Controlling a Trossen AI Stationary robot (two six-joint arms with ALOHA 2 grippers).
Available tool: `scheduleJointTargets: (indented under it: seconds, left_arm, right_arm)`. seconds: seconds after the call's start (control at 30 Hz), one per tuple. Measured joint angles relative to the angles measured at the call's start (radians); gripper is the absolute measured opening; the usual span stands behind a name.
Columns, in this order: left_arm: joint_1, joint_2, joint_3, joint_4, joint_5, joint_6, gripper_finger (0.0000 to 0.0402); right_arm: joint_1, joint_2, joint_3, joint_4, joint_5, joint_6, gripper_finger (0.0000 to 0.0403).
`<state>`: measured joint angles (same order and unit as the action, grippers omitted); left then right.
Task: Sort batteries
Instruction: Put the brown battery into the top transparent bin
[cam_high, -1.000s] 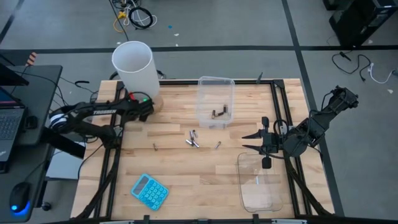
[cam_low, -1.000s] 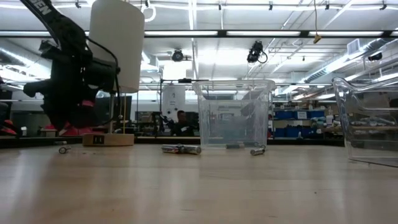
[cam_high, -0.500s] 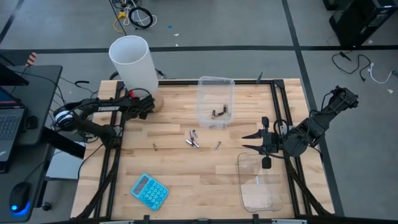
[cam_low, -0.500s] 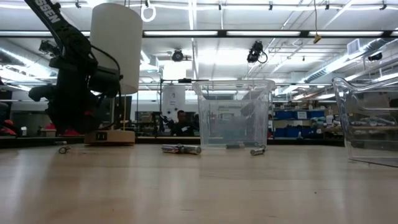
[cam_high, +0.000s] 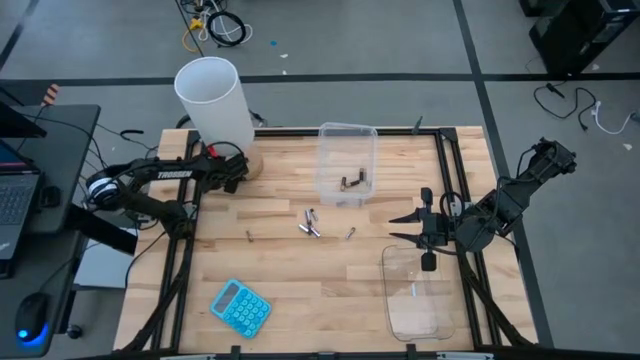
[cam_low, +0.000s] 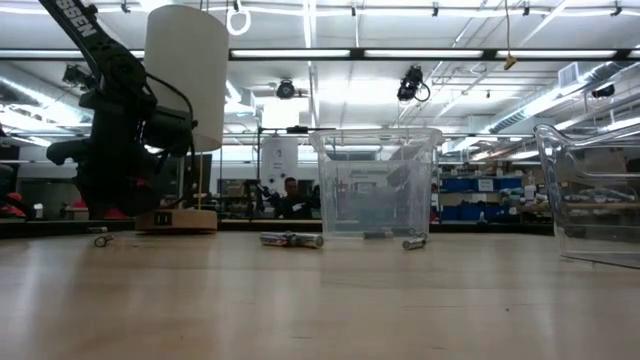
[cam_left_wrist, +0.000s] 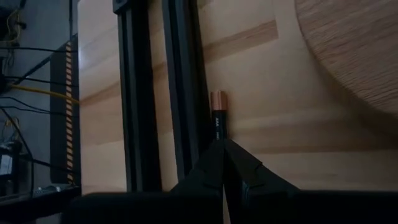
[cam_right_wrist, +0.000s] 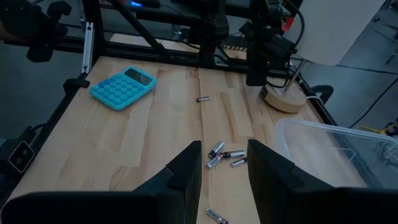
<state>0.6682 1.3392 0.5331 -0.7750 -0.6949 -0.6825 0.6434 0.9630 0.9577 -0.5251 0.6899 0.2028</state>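
Left pincer (cam_high: 238, 168) barely moved since a second ago, closed, beside white cylinder (cam_high: 213, 100)

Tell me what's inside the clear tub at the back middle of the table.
The clear tub holds a few small dark batteries, lying close together on its floor near the front end. The exact count cannot be told. The rest of its floor looks bare.

High view: overhead, straight down, whole table (cam_high: 300, 270).
Low view: tabletop height, level across.
Wrist views: close, forward past own fingers.
Shared: loose batteries (cam_high: 310, 224), high/low/right wrist.
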Motion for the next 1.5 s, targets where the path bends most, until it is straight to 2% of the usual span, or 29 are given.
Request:
scheduleJointTargets:
  seconds: [0.27, 0.5, 0.77, 1.0, 1.17, 1.37, 1.5]
  left_arm:
    - [0.002, 0.0, -0.066, 0.088, -0.005, 0.024, 0.0]
    - [0.002, 0.0, -0.128, 0.196, -0.082, 0.081, 0.0]
    - [0.002, 0.0, -0.132, 0.272, -0.087, 0.133, 0.0]
    - [0.002, 0.003, -0.132, 0.276, -0.025, 0.129, 0.0]
    - [-0.009, -0.001, -0.128, 0.266, 0.079, 0.122, 0.0]
    - [-0.056, -0.002, -0.069, 0.133, 0.122, 0.057, 0.0]
    - [-0.056, -0.002, -0.045, 0.131, 0.111, 0.074, 0.0]
  right_arm:
    - [0.0, 0.0, 0.0, 0.0, 0.0, 0.002, 0.0115]
    - [0.0, 0.0, 0.0, 0.012, 0.0, -0.001, 0.0115]
    - [0.0, 0.0, 0.0, 0.032, 0.0, -0.023, 0.0115]
    - [0.0, 0.0, 0.0, 0.033, 0.0, -0.02, 0.0115]
    - [0.0, 0.0, 0.0, 0.035, 0.0, -0.021, 0.0115]
    - [-0.005, 0.0, 0.0, 0.038, 0.0, -0.022, 0.0115]
    - [-0.018, 0.0, 0.0, 0.038, 0.0, -0.022, 0.0115]
